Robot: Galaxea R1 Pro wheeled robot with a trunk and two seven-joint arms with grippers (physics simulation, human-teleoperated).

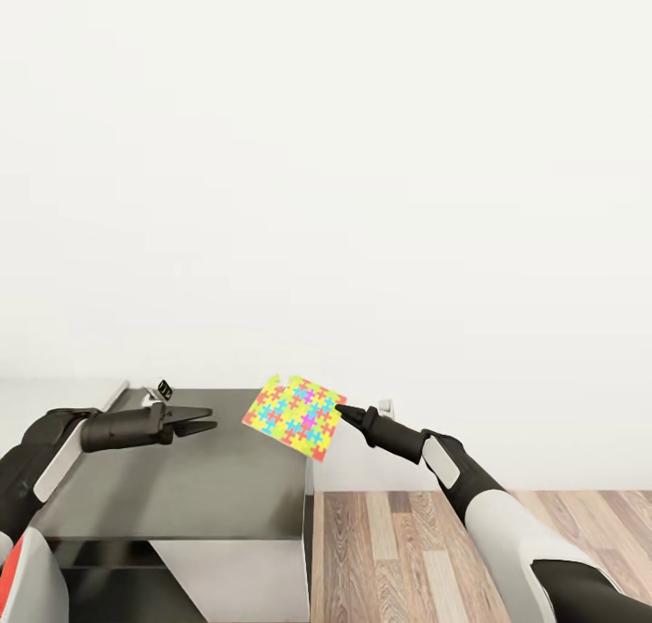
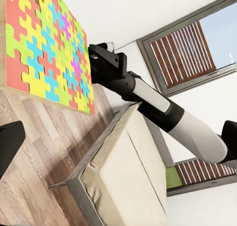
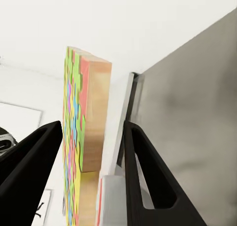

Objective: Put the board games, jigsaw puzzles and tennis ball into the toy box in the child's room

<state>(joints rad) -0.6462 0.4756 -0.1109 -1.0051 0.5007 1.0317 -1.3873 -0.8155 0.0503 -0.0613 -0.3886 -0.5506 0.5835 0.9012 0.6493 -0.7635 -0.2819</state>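
1. From the head camera, a plain white wall takes up most of the scene. A dark grey surface [image 1: 181, 478] sits low at the robot's left, and wood-plank floor [image 1: 507, 551] lies at its right.

2. The jigsaw puzzle [image 1: 294, 417], a flat square board printed with bright interlocking pieces in yellow, green, blue, pink and orange, hangs in the air, tilted, above the surface's far right corner. It rests on nothing.

3. The right tool [image 1: 342, 412] meets the puzzle at its right edge. In the right wrist view the two black fingers [image 3: 143, 171] stand either side of the board's thickness, one on each face. A gap seems to show between the nearer finger and the wooden edge there, but the tool is holding the puzzle, as nothing else keeps it in the air.

4. The left tool [image 1: 206, 420] hovers over the surface, just beside the puzzle's left edge and not touching it. Its fingers are wide open and it holds nothing.

5. The left wrist view shows the puzzle's printed face [image 2: 47, 48], the right arm behind it, and a bed [image 2: 123, 181] on the wooden floor.

6. Handling judgement: the puzzle looks like a stiff, thin, light wooden slab with smooth faces. Held by one edge it could pivot or slip, so a firm pinch across both faces, well in from the edge, seems safest.

7. The toy box cannot be identified here.
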